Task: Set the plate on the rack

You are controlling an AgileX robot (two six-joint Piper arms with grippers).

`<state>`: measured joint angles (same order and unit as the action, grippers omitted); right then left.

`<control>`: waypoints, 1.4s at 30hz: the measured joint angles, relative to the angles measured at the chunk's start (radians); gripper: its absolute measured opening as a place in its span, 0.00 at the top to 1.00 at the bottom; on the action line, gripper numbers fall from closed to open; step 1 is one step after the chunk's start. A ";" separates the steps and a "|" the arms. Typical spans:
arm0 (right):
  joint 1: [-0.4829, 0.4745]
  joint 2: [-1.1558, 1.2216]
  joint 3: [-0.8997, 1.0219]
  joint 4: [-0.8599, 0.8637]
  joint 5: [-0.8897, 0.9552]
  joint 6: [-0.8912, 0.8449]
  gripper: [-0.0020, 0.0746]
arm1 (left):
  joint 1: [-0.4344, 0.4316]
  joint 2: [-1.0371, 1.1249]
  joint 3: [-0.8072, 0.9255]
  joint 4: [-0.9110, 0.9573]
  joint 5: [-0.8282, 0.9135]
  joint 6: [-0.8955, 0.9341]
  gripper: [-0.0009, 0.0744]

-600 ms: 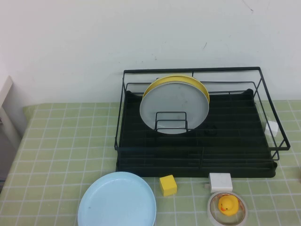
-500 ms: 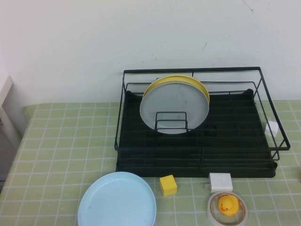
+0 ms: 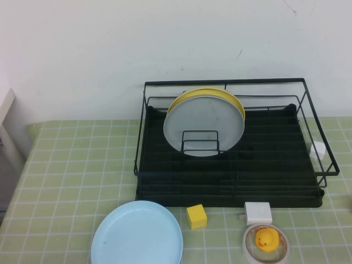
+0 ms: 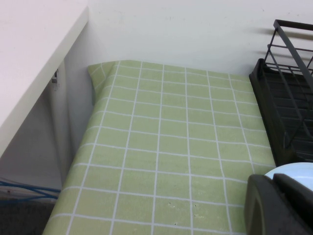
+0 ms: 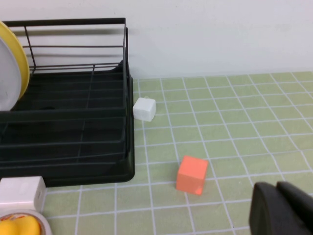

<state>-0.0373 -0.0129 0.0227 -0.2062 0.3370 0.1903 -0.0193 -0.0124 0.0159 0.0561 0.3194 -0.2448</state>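
Note:
The light-blue plate lies flat on the green checked cloth at the front left, just in front of the rack; its edge also shows in the left wrist view. The black wire rack stands at the back centre, with a small upright wire loop divider. Neither gripper shows in the high view. My left gripper is shut and empty, high over the cloth beside the plate's edge. My right gripper is shut and empty, over the cloth to the right of the rack.
A grey-white plate and a yellow plate stand upright in the rack. A yellow cube, a white adapter and a duck in a dish sit in front. A white cube and an orange cube lie on the right. A white shelf borders the left.

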 joint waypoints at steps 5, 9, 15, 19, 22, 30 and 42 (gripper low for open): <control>0.000 0.000 0.000 0.000 0.000 0.000 0.98 | 0.000 0.000 0.000 0.001 0.000 0.000 0.99; 0.000 0.000 0.000 0.003 0.000 0.000 0.98 | 0.000 0.000 0.000 0.001 0.000 0.001 0.99; 0.000 0.000 0.000 0.073 -0.018 0.000 0.98 | 0.000 0.000 0.000 0.022 -0.002 0.002 0.99; 0.000 0.000 0.003 0.206 -0.043 0.000 0.98 | 0.000 0.000 0.004 -0.056 -0.063 -0.028 0.99; 0.000 0.000 0.003 0.349 -0.071 0.000 0.98 | 0.000 0.000 0.004 -0.242 -0.174 -0.122 0.99; 0.000 0.000 0.003 0.676 -0.129 0.000 0.98 | 0.000 0.000 0.004 -0.803 -0.410 -0.397 0.99; 0.000 0.000 0.003 0.803 -0.163 0.021 0.98 | 0.000 0.000 0.004 -0.880 -0.451 -0.411 0.99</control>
<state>-0.0373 -0.0129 0.0260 0.5968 0.1740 0.2110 -0.0193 -0.0124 0.0197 -0.8244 -0.1314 -0.6558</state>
